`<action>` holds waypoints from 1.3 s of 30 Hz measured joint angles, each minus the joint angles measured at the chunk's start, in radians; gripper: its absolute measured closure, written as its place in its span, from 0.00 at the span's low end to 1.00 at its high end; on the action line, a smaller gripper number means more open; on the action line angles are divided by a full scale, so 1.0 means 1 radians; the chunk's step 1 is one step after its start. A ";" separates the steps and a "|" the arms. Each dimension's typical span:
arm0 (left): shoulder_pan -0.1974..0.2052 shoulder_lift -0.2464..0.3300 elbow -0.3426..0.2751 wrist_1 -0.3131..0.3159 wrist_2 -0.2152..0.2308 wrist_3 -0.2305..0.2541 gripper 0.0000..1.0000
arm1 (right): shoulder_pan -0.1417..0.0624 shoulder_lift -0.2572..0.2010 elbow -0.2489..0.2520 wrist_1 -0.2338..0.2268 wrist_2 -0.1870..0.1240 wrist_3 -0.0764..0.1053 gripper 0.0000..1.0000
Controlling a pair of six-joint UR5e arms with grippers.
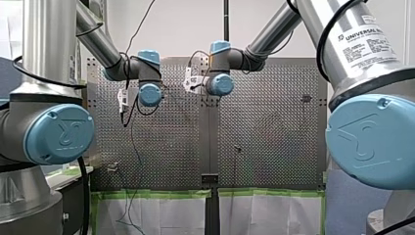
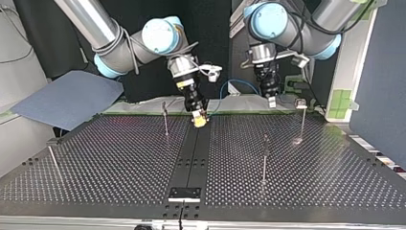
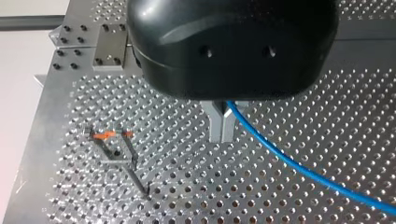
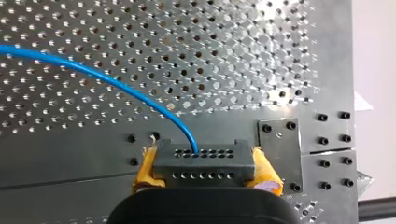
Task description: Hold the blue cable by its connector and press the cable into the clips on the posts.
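- Perforated grey metal surface [image 4: 233, 46]: matt, brushed, faintly shiny.
- Thin blue cable [image 3: 327, 183]: smooth, slightly glossy plastic jacket.
- Dark grey block connector [image 4: 204, 164]: matt moulded plastic.
- My right gripper [image 4: 204, 156]: yellow pads [image 4: 147, 169] look rubbery, scuffed and frayed at the edges.
- My left gripper [image 3: 222, 137]: glossy black plastic housing [image 3: 233, 46], matt grey metal fingers [image 3: 215, 126].
- Blue joint caps [image 1: 58, 132] on the arms: smooth satin plastic.

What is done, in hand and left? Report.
Done: my right gripper clamps the connector. In hand: my left gripper looks closed on the blue cable. Left: all the pressing; the clip beside my left gripper is empty, and no post in the top view carries cable.
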 joint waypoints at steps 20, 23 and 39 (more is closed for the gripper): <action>0.068 0.000 0.114 -0.108 0.071 -0.020 1.00 | -0.008 0.007 -0.099 0.013 0.008 0.070 1.00; 0.074 0.000 0.134 -0.116 0.079 -0.020 1.00 | -0.008 0.011 -0.116 0.016 0.009 0.084 1.00; 0.107 -0.011 0.239 -0.209 0.090 0.002 1.00 | -0.012 0.071 -0.218 0.054 0.015 0.129 1.00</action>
